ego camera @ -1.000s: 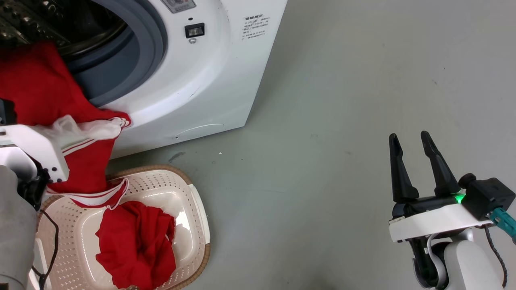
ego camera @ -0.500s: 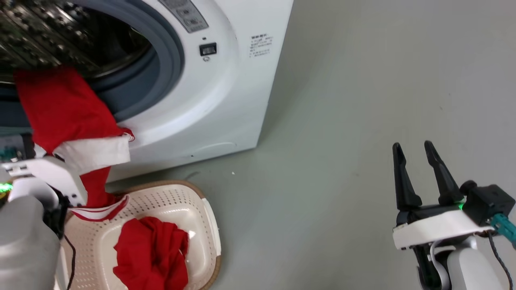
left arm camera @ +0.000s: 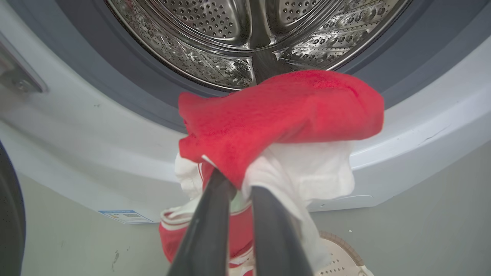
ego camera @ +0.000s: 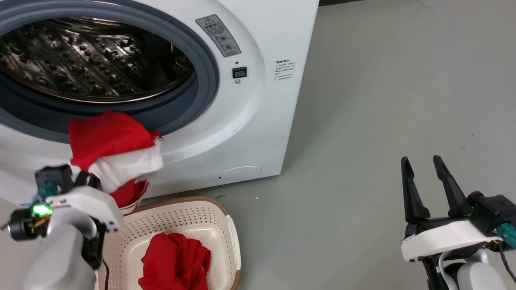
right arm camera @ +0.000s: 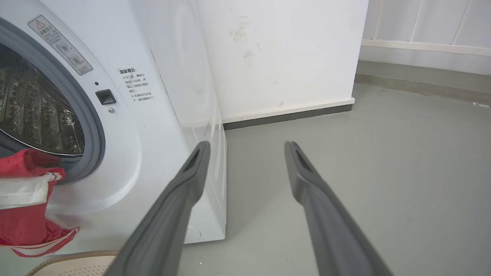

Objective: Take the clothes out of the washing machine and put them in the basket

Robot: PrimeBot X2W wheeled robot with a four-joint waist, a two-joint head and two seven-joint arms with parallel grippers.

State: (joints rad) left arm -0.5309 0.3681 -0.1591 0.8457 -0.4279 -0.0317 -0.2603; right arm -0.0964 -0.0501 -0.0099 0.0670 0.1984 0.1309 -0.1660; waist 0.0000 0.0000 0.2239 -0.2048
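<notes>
One red-white garment (left arm camera: 280, 115) pinched in L fingers (left arm camera: 207, 230), plain red garment (ego camera: 177, 262) in basket (ego camera: 181, 217), R fingers (ego camera: 410, 197) spread.

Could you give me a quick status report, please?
Left end effector shut on striped garment, outside washer, by basket. Right end effector open, empty. Plain garment in basket. Nothing seen in the way.

Glossy perforated steel drum (ego camera: 92, 60), soft red cloth garment (ego camera: 109, 137), matt cream plastic basket (ego camera: 189, 213).
</notes>
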